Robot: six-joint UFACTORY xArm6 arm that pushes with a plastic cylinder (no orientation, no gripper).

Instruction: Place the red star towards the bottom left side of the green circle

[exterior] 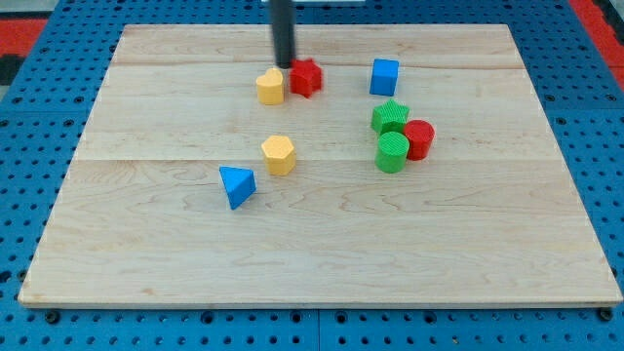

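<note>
Beside my tip (284, 65), seemingly touching, sits the red star (306, 77).

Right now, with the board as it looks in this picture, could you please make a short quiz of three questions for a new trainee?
1. True or false: my tip is at the view's top, just above the gap between the upper yellow block and the red star.
2. Which block touches the green circle on the view's right? A) blue cube B) red cylinder C) blue triangle
3. Fill in: just above the green circle sits the green ____.

Key: 1 true; 2 B; 3 star.
</note>
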